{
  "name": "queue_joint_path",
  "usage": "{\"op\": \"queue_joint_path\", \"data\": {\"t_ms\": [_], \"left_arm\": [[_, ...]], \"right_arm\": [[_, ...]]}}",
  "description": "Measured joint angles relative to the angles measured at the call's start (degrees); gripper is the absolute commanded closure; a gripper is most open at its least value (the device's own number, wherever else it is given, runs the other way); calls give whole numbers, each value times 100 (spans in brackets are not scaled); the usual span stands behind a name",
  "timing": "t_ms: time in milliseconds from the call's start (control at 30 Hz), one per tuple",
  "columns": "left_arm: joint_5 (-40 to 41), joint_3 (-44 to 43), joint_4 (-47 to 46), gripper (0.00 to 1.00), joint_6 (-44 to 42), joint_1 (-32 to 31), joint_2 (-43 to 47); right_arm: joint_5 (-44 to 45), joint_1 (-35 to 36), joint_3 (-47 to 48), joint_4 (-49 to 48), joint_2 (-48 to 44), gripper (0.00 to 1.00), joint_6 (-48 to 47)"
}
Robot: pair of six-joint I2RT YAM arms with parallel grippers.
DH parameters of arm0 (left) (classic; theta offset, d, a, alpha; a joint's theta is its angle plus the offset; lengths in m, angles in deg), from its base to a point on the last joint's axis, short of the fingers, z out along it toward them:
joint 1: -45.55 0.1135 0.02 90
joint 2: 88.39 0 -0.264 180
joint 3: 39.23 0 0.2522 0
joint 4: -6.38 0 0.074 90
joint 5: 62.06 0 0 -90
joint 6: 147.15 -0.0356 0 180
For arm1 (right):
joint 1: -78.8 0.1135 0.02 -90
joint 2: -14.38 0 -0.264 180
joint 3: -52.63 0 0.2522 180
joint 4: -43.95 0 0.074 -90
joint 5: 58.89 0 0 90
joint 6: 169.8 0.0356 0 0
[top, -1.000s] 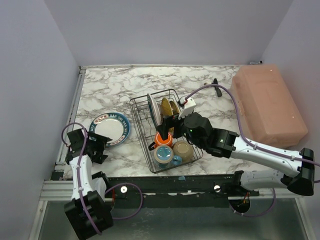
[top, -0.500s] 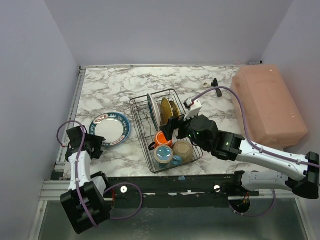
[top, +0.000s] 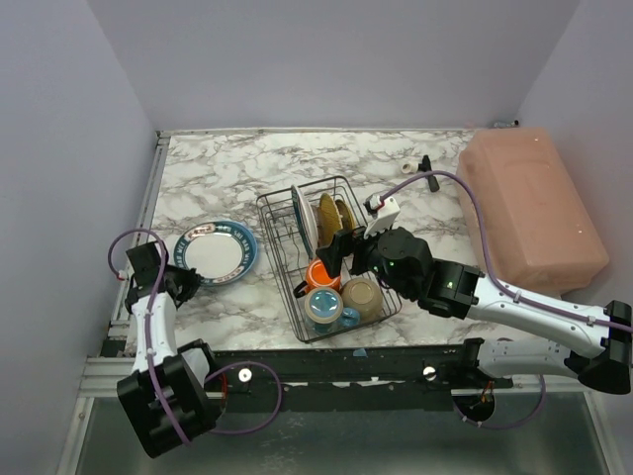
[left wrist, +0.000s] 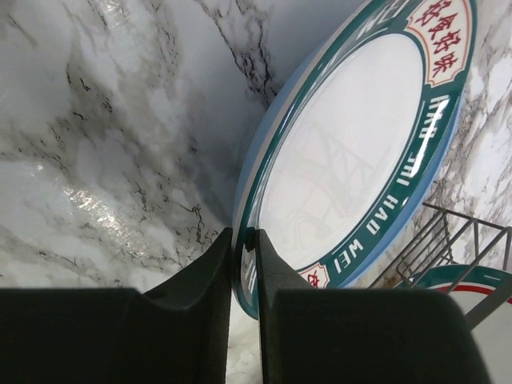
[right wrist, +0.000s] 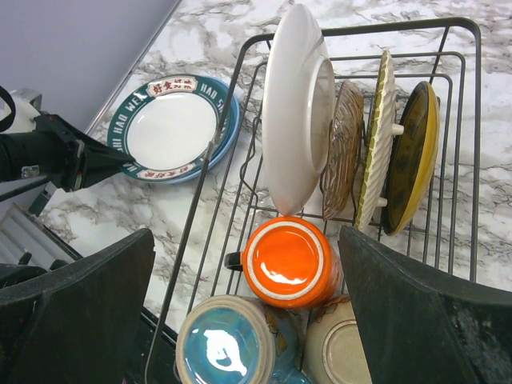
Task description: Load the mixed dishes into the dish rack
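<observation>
A green-rimmed white plate [top: 216, 251] [left wrist: 352, 152] with red lettering lies on the marble left of the dish rack [top: 297, 213] [right wrist: 360, 28]; a blue edge shows beneath it. My left gripper [top: 182, 278] [left wrist: 243, 240] is shut on its near rim, one finger [left wrist: 204, 280] under and one over. My right gripper [top: 342, 253] [right wrist: 246, 240] hangs open above the rack, over the upturned orange mug [right wrist: 288, 262]. The rack also holds a blue mug [right wrist: 228, 344], a pale bowl [right wrist: 340, 352], an upright white plate [right wrist: 292, 112] and a dark yellow-rimmed plate [right wrist: 416, 152].
The large pink box [top: 529, 203] stands at the right of the table, with the small black tool [top: 428, 170] behind the rack. The table's left edge and side wall lie close to my left arm. Bare marble separates plate and rack.
My left gripper has shut on the plate's rim, and the plate has shifted slightly. My right gripper has stayed open above the orange mug and has barely moved.
</observation>
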Motion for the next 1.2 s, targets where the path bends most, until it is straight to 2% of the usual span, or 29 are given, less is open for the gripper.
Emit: {"op": "queue_joint_path", "data": {"t_ms": [467,667,1000,1200], "left_arm": [[39,-562,905,100,-435,9,1137],[-195,-817,960,100,-597,11,1631],[-367,-2142,962,100,-772,-155,2164],[-1497,-2490,98,100,-741,-791,2140]], "right_arm": [[-4,0,2,-24,264,0,31],[-22,0,105,-31,378,0,114],[-256,0,437,-83,741,0,435],[-592,-79,640,-164,872,0,761]]}}
